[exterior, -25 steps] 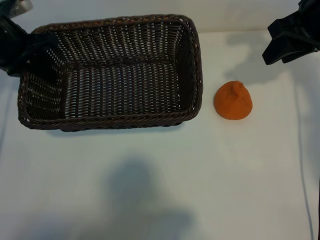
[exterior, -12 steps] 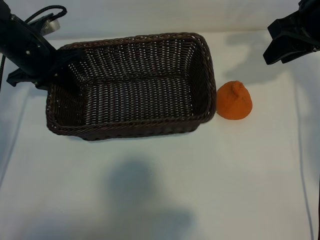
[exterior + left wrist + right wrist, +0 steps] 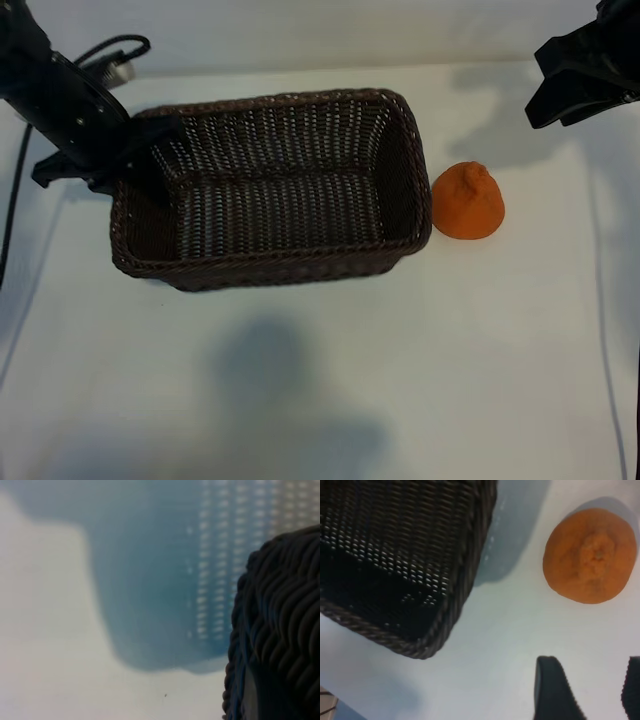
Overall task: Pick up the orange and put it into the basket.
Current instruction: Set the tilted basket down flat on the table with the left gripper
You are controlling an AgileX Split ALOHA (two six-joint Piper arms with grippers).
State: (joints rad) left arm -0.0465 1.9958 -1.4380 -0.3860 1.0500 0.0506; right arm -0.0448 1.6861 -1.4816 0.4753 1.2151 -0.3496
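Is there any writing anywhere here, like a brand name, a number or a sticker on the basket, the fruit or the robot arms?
None can be read in any view.
The wicker basket shows only plain weave.
The orange carries no sticker or stamp.
The left pincer at the basket's rim and the right pincer near the orange are plain black, with no visible marking.
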